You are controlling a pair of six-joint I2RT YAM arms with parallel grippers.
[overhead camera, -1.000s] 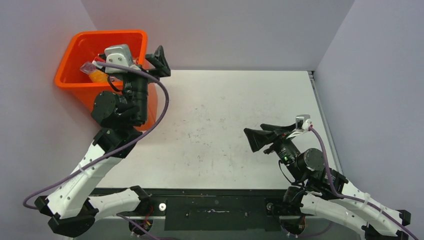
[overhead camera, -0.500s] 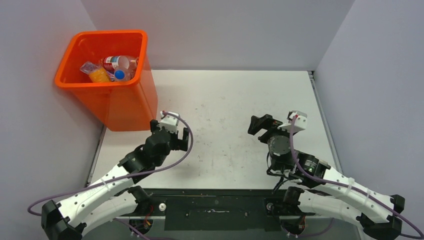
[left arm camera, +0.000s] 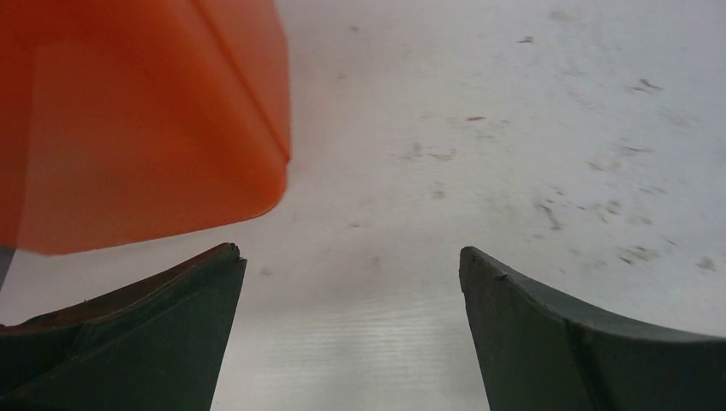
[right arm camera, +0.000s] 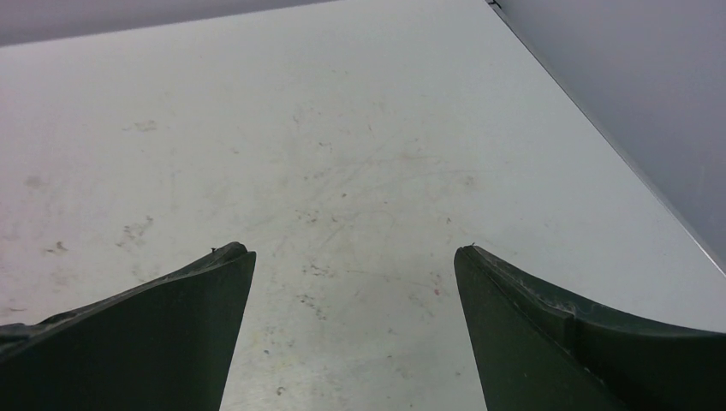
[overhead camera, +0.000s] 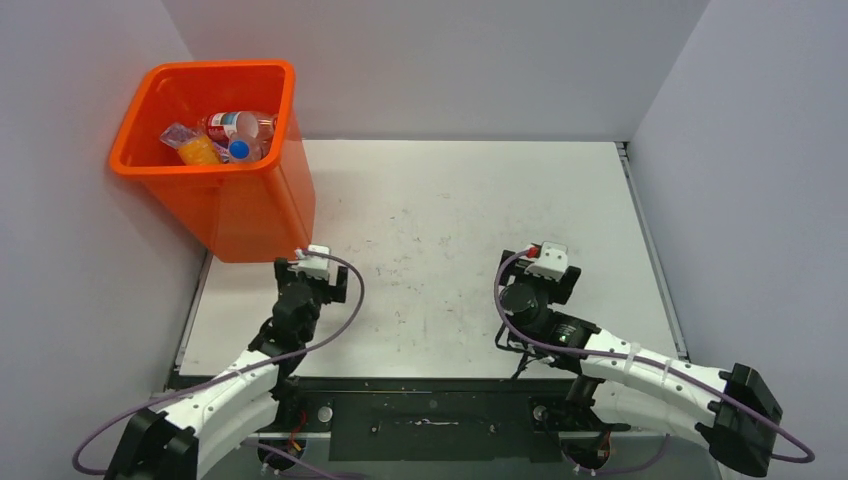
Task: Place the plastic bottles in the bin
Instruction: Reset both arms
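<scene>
Seen from above, both sets of fingers are in view, spread either side of the wrist cameras. Both arms crouch folded low at the bottom of the frame. The left gripper point(left arm camera: 347, 253) and right gripper point(right arm camera: 351, 248) gape wide over the bare table point(overhead camera: 450, 200), holding nothing. The plastic bottles point(overhead camera: 232, 135) lie heaped in the bin point(overhead camera: 215, 200) at upper left, its base just beyond the left jaws.

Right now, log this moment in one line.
left tool: open, empty | right tool: open, empty | plastic bottles: in bin | table: no bottles in view

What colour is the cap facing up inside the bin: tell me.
Blue; the small round cap in the tall bright-orange plastic bin shows best from top external.
</scene>
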